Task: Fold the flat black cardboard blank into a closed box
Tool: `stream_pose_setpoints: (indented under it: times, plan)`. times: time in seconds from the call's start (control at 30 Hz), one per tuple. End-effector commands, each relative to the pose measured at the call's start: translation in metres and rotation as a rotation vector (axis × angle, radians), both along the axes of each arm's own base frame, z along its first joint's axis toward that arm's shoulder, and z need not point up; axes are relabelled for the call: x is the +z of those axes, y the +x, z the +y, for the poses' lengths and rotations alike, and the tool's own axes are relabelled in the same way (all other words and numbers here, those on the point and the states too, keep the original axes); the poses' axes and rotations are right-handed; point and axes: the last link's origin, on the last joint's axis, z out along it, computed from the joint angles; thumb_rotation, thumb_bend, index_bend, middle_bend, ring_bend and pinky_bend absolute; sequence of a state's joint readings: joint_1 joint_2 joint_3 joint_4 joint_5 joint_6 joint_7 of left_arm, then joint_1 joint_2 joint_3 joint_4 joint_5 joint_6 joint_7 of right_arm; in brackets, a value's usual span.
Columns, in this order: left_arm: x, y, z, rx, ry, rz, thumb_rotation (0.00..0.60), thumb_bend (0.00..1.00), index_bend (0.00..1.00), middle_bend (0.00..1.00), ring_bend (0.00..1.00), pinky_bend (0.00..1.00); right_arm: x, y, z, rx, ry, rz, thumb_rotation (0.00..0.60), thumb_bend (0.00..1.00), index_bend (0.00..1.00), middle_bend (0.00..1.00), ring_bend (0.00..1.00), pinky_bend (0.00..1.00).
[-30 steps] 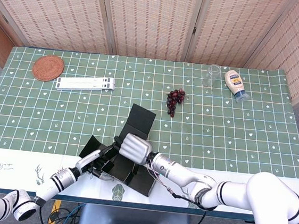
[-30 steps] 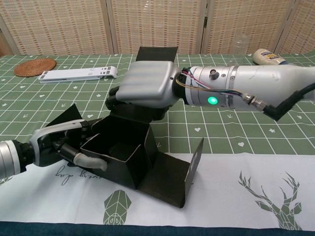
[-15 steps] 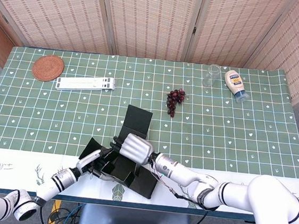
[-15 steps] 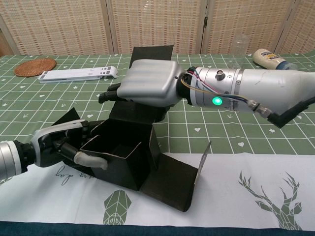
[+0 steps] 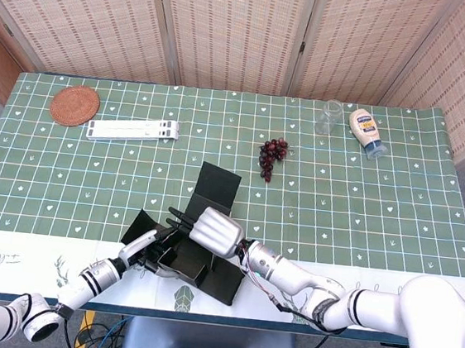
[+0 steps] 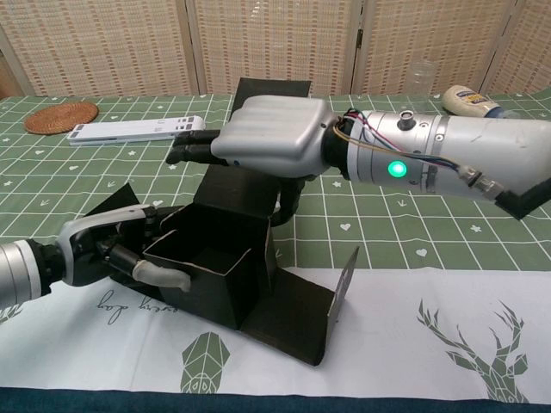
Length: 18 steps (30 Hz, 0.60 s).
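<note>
Woven screens stand behind the tabletop [image 5: 66, 173], which has a green cloth with white hearts and a white strip along the near edge.

The black box [image 6: 225, 258] sits near me, on the near edge, a bit left of the middle. It is half made. Its walls stand up and the top is open. One tall flap stands up at the far side. A flat part lies out to the right, with a small flap sticking up at its end.

My left hand [image 6: 112, 249] is at the left side of the box. Its fingers [image 6: 159, 277] hook over the near left wall and hold it.

My right hand [image 6: 263, 138] hangs above the box, by the tall flap. Its fingers [image 6: 191, 153] stretch out flat to the left and hold nothing.

Far away on the cloth I see grapes [image 5: 272, 155], a round mat [image 5: 75, 105], a white stand [image 5: 131, 130], a glass [image 5: 330, 117] and a bottle [image 5: 365, 131].
</note>
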State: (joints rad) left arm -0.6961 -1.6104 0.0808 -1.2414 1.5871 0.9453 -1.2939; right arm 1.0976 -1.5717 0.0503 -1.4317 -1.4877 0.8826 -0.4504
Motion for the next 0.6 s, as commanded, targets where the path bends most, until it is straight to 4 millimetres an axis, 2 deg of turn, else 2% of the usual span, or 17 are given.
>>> stream_pose_setpoints:
  times: [0.03,0.3,0.6]
  plan:
    - [0.002,0.001,0.002,0.004,0.004,-0.001,0.6,0.14,0.17,0.19,0.76,0.9,0.006,-0.001,0.003,-0.014,0.013,-0.039,0.6,0.14,0.0,0.0,0.74,1.0]
    - [0.015,-0.003,0.008,0.045,0.002,-0.025,0.6,0.14,0.17,0.19,0.76,0.9,0.033,-0.005,0.003,-0.021,-0.009,-0.148,0.6,0.15,0.0,0.0,0.74,1.0]
    - [0.036,-0.014,0.019,0.1,0.022,-0.042,0.6,0.14,0.17,0.19,0.76,0.9,0.065,-0.028,0.005,-0.085,-0.043,-0.254,0.6,0.16,0.0,0.0,0.74,1.0]
